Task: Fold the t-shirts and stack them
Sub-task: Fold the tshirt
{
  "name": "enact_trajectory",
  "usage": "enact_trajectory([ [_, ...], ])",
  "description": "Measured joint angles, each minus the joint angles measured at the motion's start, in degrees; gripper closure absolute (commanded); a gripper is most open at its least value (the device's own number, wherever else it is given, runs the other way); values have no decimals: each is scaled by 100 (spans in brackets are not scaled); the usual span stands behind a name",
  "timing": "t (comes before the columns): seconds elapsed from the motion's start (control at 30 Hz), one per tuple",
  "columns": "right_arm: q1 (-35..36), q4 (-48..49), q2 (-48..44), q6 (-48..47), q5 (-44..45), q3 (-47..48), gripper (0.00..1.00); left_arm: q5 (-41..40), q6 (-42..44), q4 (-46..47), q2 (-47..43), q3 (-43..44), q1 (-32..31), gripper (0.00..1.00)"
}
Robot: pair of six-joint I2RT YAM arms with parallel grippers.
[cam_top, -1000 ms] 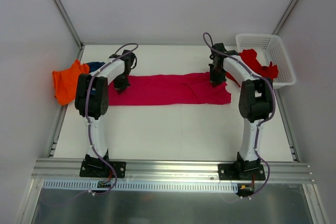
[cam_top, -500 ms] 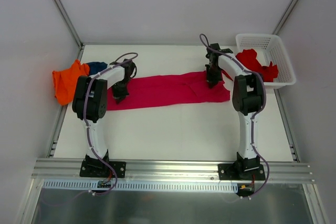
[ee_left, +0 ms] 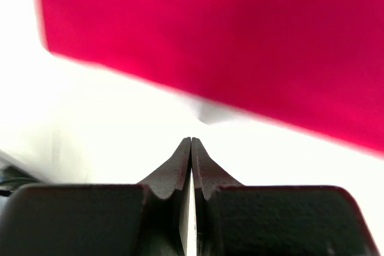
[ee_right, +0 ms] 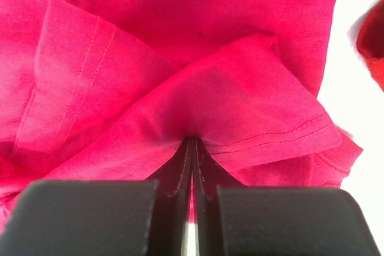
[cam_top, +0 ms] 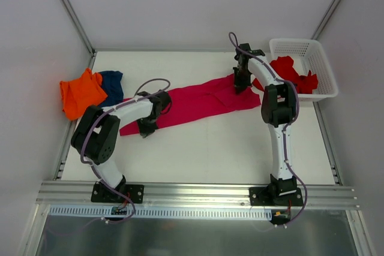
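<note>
White tabletop (cam_top: 204, 148), matte, boxed by pale grey walls (cam_top: 198, 4) with an aluminium rail (cam_top: 198, 191) along the near edge. I see the magenta shirt (cam_top: 192, 103) stretched slantwise across the middle, the orange shirt (cam_top: 81, 94) and navy shirt (cam_top: 112, 83) bunched at far left, and the red shirt (cam_top: 288, 67) heaped in the mesh basket (cam_top: 294, 41) at far right. My right gripper (ee_right: 192, 141) is pinched tight on a fold at the magenta shirt's far end; my left gripper (ee_left: 191, 143) sits at its near left end, fingers pressed together just short of the cloth's edge.
</note>
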Motion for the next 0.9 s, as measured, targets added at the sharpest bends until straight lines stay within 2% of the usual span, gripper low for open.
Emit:
enact_trajectory([
  [0.27,-142,-87,142,-13,-299,229,99,-52,-1585,-98,-354,-785,-1742,100],
  [0.4,-177,-92,146,-22,-380,236,99,-286,-2227,-365,-708,-960,-2100,100],
  [0.5,-179,-66,144,-33,-387,208,99,-798,-2500,-752,-1078,-822,-2087,100],
  [0.57,-181,-57,140,-46,-393,199,100,-1189,-2553,-1036,-1237,-546,-2083,93],
  [0.67,-190,-13,107,-63,-409,136,100,-1718,-2490,-1200,-1366,-85,-1897,90],
  [0.8,-199,79,26,-66,-424,-9,99,-2072,-2050,-1161,-1290,358,-1025,93],
  [0.9,-210,203,-96,-66,-446,-238,100,-2059,-1373,-695,-1071,437,-321,94],
])
